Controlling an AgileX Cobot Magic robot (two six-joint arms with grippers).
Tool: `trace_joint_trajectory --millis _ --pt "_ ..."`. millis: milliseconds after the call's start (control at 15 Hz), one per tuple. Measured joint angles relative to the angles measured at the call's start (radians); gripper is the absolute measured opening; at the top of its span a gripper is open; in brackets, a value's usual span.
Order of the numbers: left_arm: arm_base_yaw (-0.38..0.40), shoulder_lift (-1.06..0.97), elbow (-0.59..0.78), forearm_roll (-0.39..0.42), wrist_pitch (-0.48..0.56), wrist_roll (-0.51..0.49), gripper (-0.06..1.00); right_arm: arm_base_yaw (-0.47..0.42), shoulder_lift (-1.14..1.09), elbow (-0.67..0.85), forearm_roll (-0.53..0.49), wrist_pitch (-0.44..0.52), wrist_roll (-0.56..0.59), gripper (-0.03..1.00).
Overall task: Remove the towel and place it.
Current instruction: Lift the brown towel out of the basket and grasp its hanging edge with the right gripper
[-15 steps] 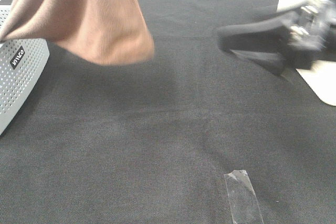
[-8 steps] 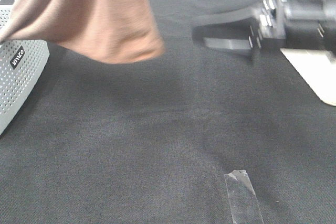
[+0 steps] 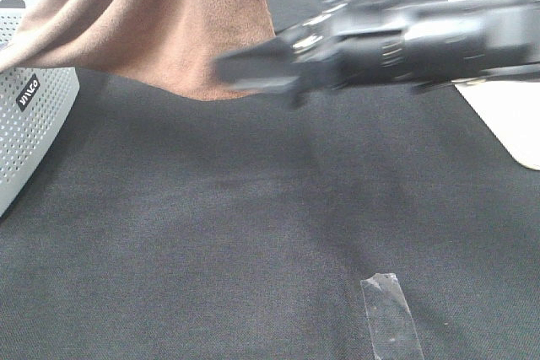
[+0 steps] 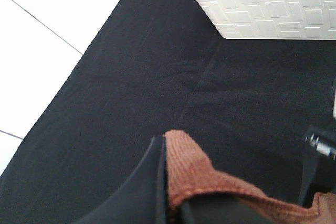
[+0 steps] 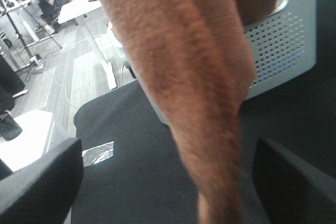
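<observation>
From where I stand, the towel point(image 3: 160, 23) is up in the air. The left gripper point(image 4: 170, 182) has its fingers clamped on a bunched fold of it, and the cloth spills out just beside the pinch. Most of the brown sheet hangs below that grip, while one end hangs free in front of the white perforated basket point(image 3: 34, 115). I'd call this the removal step, already done, since the towel is clear of the basket.

The right gripper point(image 3: 232, 69) reaches across from its own side to the towel's lower hanging edge. It is blurred in the high view. Its wrist camera tells more: the two dark fingers point(image 5: 42, 182) stand well apart, one on each side of a thick hanging fold, and neither pad appears to touch the cloth. So that gripper is spread and empty, with the towel between its fingers.

To my eye the next move calls for those fingers to close squarely on the fold. They need enough cloth between the pads that it doesn't slip out. After that, both arms can carry the towel away from the basket and over the black cloth point(image 3: 253, 233).

As for how it lies, the towel's long axis runs up and down, from the left pinch at the top to the free edge by the right fingers. The folds follow that same line, and the trailing end points off toward the basket.
</observation>
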State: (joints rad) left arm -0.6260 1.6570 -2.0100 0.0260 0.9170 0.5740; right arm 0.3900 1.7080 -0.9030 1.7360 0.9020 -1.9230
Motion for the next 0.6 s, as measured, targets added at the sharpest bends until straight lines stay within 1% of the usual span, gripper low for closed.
trace_joint_trajectory --millis 67,200,267,333,400,600 --pt "0.000 0.000 0.000 -0.001 -0.001 0.000 0.00 0.017 0.003 -0.015 -0.002 -0.004 0.000 0.80" --pt "0.000 0.000 0.000 -0.001 -0.001 0.000 0.00 0.022 0.003 -0.031 0.002 -0.001 0.004 0.80" --pt "0.000 0.000 0.000 -0.001 -0.001 0.000 0.00 0.022 0.003 -0.034 0.002 -0.006 0.005 0.79" --pt "0.000 0.000 0.000 -0.001 -0.001 0.000 0.00 0.022 0.003 -0.037 0.004 -0.006 0.005 0.75" --pt "0.000 0.000 0.000 0.000 -0.001 0.000 0.00 0.022 0.003 -0.039 0.004 -0.006 0.005 0.69" --pt "0.000 0.000 0.000 0.008 -0.001 0.000 0.00 0.022 0.003 -0.039 0.004 -0.037 0.007 0.46"
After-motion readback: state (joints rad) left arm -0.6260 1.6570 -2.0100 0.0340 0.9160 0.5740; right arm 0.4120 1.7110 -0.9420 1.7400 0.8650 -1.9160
